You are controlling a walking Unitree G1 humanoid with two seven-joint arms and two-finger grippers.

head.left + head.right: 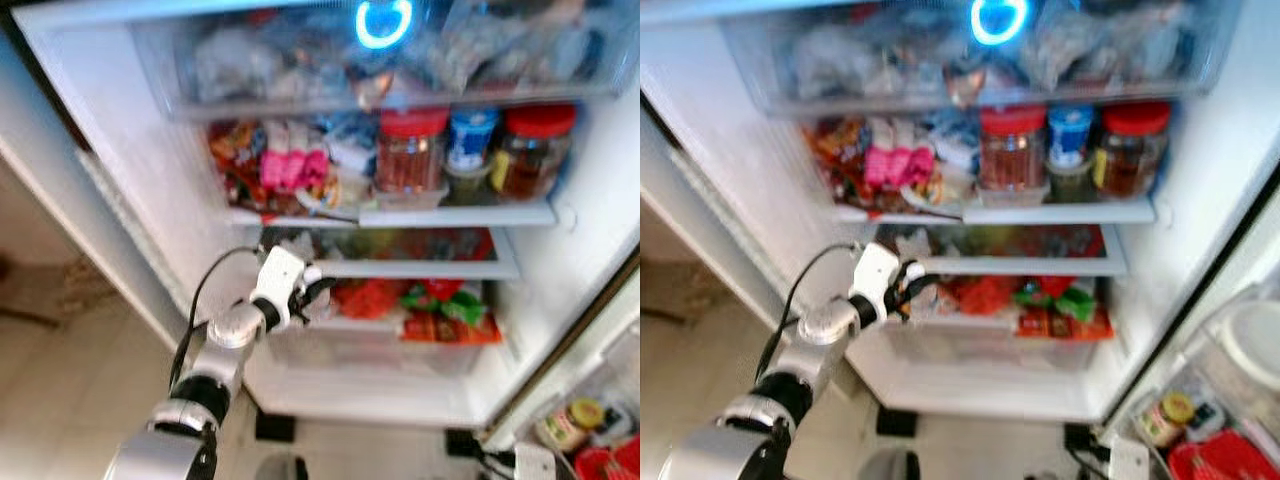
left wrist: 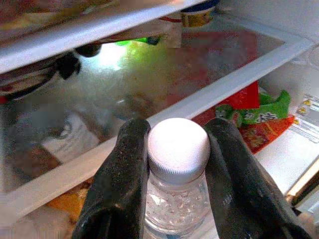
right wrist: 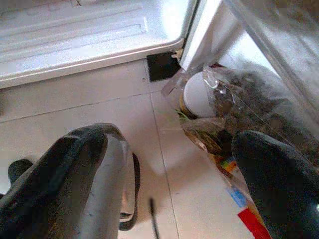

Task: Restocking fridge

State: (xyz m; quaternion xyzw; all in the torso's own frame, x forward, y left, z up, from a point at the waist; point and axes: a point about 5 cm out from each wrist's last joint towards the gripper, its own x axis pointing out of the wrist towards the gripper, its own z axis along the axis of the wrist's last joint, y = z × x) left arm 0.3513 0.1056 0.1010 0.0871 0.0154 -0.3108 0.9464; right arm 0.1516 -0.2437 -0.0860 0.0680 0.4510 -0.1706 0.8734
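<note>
- Nearest, low in the frame: R gripper [image 3: 169, 184] hangs idle over the pale tiled floor [image 3: 75, 107], its 2 black fingers spread wide w/ nothing between them. Just beyond it are clear bags [image 3: 249, 104] and a white lid, beside the fridge's bottom edge.
- Lower left of the head view: silver L arm [image 1: 215, 370] reaches up and in, 1 black cable looping beside it.
- L gripper [image 1: 312, 290] sits centre-left of the frame at the front edge of the lower glass shelf [image 1: 420, 268]. Wrist cam shows its 2 fingers [image 2: 122, 179] clamped on the neck of 1 clear bottle [image 2: 177, 209] w/ a white cap [image 2: 178, 148].
- The bottle is thus held at the shelf lip, not set down.
- Just past the gripper, centre frame: red and green packets [image 1: 440, 310] lie on the level below that shelf, above a clear drawer.
- Lower right corner: door bin w/ a few small jars [image 1: 575, 420], too blurred to count.
- Further up, mid-frame shelf: 2 red-lidded jars [image 1: 410, 150], 1 blue-and-white tub [image 1: 470, 135] between them, on the right half.
- Same shelf, left half: pink packs [image 1: 293, 165] and mixed snack bags; count unclear.
- Farthest, top of frame: 1 clear drawer [image 1: 300, 75] stuffed w/ bags, and 1 glowing blue ring [image 1: 383, 22] top centre.
</note>
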